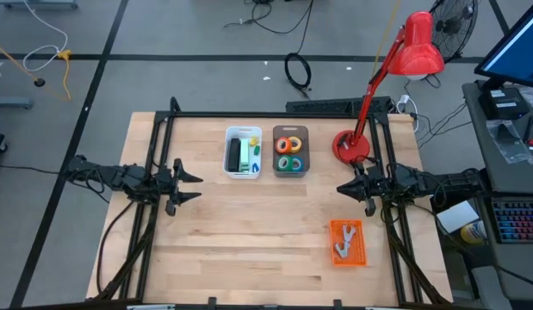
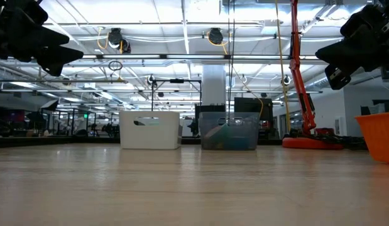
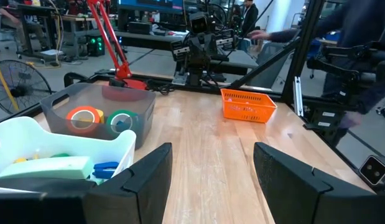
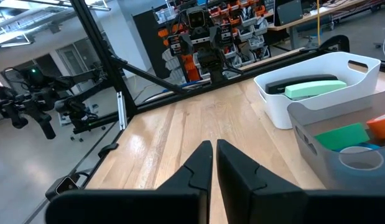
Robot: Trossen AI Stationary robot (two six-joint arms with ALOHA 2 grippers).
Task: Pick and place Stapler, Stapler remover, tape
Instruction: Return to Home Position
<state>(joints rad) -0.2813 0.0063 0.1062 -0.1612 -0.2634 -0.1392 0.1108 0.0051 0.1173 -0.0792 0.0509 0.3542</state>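
Tape rolls (image 1: 289, 145) lay together inside the grey bin (image 1: 290, 130) toward the far middle of the table (image 1: 249, 241). An orange roll (image 3: 84, 118) and a green roll (image 3: 120, 122) sat side by side, with a yellow roll (image 3: 99, 114) just to the right of the orange one. Just beside that bin, on the left arm's side, stood the white bin (image 4: 323, 109), holding a black stapler (image 4: 298, 82) and a green stapler (image 4: 315, 89) lying next to each other. The orange bin (image 1: 361, 251) sat well apart from both, near the right front of the table. The pale shapes in it were probably the staple removers (image 1: 343, 245), though the overhead view was too small to be sure. A red desk lamp (image 1: 350, 148) had its base on the far right of the table, near the grey bin. The left gripper (image 1: 190, 185) hung above the table's left edge, its fingers (image 3: 148, 171) partly open and holding nothing. The right gripper (image 1: 342, 188) hung above the right edge between the lamp base and the orange bin, its fingers (image 4: 198, 165) pressed nearly together, also holding nothing.
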